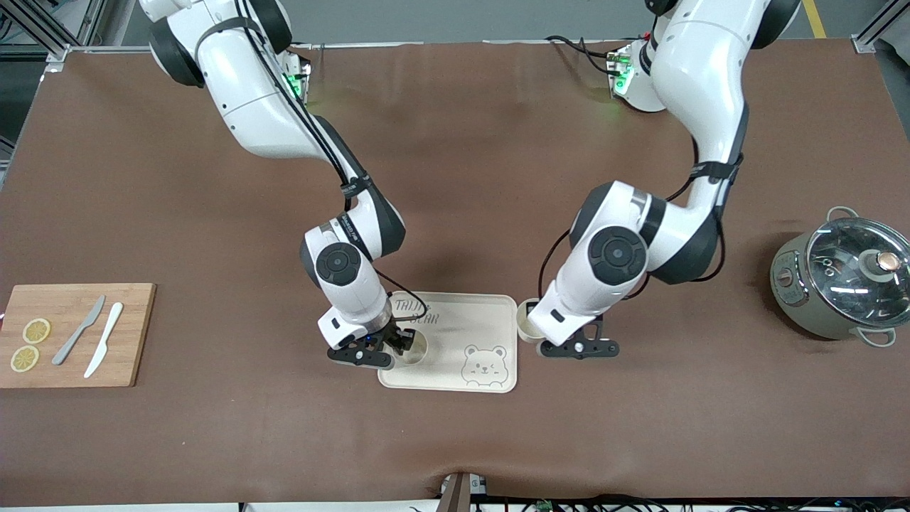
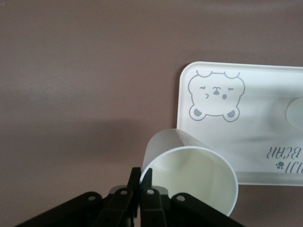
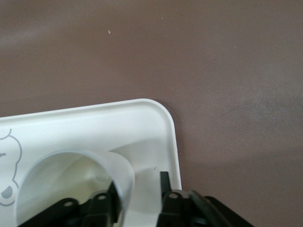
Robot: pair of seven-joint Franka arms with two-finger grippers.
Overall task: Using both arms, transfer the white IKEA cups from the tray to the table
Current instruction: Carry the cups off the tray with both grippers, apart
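Observation:
One white cup (image 1: 414,350) stands upright on the bear-printed tray (image 1: 469,313), in the corner nearer the front camera at the right arm's end. My right gripper (image 1: 402,343) is open over it. In the right wrist view one finger (image 3: 111,195) is inside the cup (image 3: 71,175) and the other finger (image 3: 164,183) stands apart from its wall. My left gripper (image 1: 539,328) is shut on the rim of the second white cup (image 1: 527,320). It holds that cup over the table, just off the tray's edge at the left arm's end. The left wrist view shows the gripper (image 2: 141,177), the cup (image 2: 189,175) and the tray (image 2: 265,118).
A wooden cutting board (image 1: 135,334) with two lemon slices (image 1: 35,331), a grey knife (image 1: 78,340) and a white knife (image 1: 104,348) lies at the right arm's end. A grey pot with a glass lid (image 1: 839,281) stands at the left arm's end.

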